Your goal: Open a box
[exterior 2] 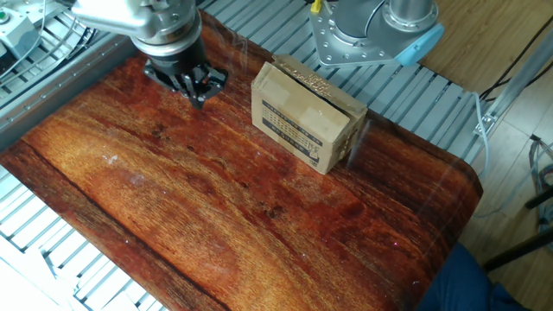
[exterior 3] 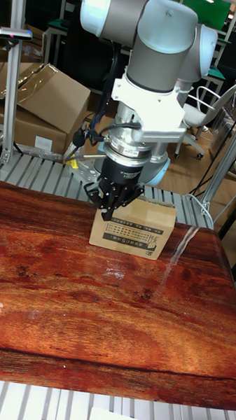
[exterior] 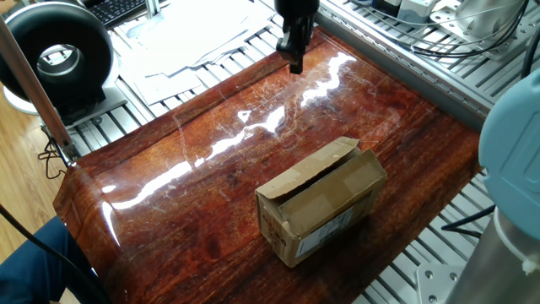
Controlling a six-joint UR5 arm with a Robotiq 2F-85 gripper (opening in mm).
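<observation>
One box (exterior: 321, 209) here, a small brown cardboard carton sitting in the lower right part of the tabletop (exterior: 194, 177) in one fixed view, with one top flap propped up a bit so there's a dark gap along the top. White barcode label on its long side shows best in the other fixed view (exterior 2: 304, 126), where the carton sits at top centre near the tabletop's far edge. The hand (exterior 2: 200, 89) hangs up in the top left of that view, well apart from the box and holding nothing. Its black fingers look pinched close together, but I honestly can't tell whether they meet. Shiny reddish wood everywhere else, lots of glare.
</observation>
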